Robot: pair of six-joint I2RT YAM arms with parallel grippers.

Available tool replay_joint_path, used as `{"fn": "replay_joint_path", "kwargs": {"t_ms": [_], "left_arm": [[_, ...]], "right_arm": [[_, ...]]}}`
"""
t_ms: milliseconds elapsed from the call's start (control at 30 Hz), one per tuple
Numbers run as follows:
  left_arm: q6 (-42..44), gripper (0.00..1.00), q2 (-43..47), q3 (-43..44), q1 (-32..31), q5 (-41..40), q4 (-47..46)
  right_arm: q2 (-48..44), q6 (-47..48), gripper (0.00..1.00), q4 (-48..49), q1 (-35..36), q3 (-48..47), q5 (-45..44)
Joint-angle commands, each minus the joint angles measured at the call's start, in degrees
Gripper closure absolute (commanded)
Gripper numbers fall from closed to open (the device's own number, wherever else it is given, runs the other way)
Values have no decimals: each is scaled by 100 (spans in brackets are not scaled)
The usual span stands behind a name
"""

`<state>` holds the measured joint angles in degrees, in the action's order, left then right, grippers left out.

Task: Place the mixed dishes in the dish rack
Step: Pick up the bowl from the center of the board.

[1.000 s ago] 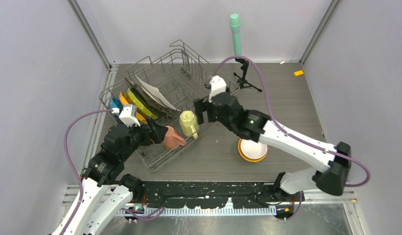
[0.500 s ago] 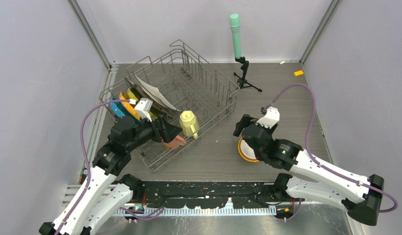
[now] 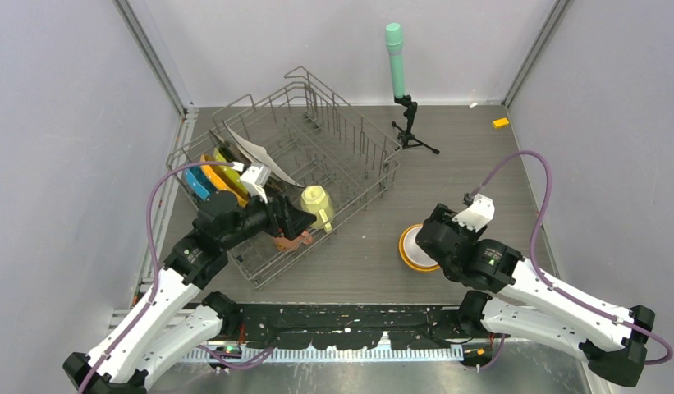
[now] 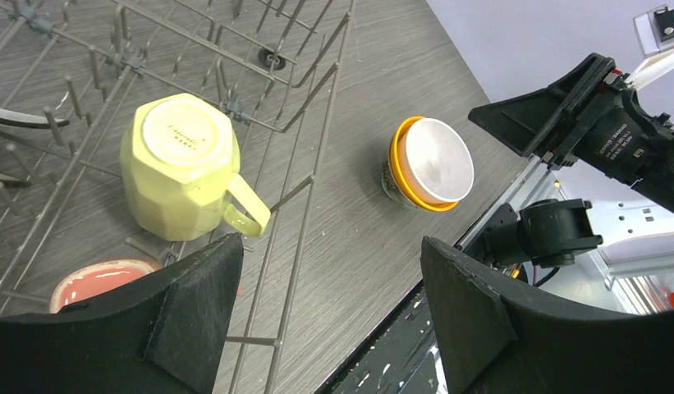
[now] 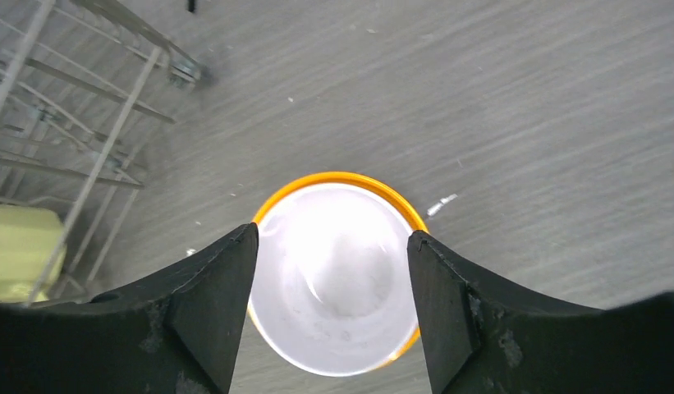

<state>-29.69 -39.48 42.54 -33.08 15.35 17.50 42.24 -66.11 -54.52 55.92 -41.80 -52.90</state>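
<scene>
The grey wire dish rack [image 3: 350, 131] holds blue [image 3: 195, 182], orange [image 3: 219, 182] and yellow-green [image 3: 227, 161] plates and the white square plate [image 3: 256, 153] on edge. The pale-yellow mug [image 3: 316, 205] stands upside down at the rack's near corner, also in the left wrist view [image 4: 179, 164]. The pink mug [image 3: 291, 240] lies beside it [image 4: 99, 281]. My left gripper [image 4: 329, 246] is open and empty above the rack's front rim. A white bowl nested in an orange bowl [image 3: 411, 246] sits on the table. My right gripper [image 5: 332, 234] is open, its fingers on either side above the white bowl [image 5: 333, 275].
A green-topped cylinder on a black tripod [image 3: 396, 57] stands behind the rack. A small orange item [image 3: 501, 123] lies at the far right. Grey walls close in both sides. The black rail [image 3: 350, 316] runs along the near edge.
My right arm has pulled back from the rack and come down over the nested bowls. My left arm has reached further right over the pink mug.
</scene>
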Motion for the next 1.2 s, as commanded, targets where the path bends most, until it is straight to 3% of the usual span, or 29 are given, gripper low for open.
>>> {"fn": "replay_joint_path", "kwargs": {"t_ms": [0, 167, 333, 500, 1167], "left_arm": [[192, 19, -99, 11, -225, -149, -488], [210, 18, -88, -36, -335, -287, -475], [163, 17, -9, -86, -335, -363, -484], [136, 17, 38, -121, -334, -386, -485], [117, 15, 385, -268, -337, -616, -248]], "right_arm": [[-157, -1023, 30, -797, 7, 185, -46], [-496, -845, 46, -705, 7, 534, 284], [-822, -737, 52, -619, 7, 659, 470], [-817, -776, 65, -570, 6, 740, 544], [-357, -1118, 63, -603, 7, 722, 605]]}}
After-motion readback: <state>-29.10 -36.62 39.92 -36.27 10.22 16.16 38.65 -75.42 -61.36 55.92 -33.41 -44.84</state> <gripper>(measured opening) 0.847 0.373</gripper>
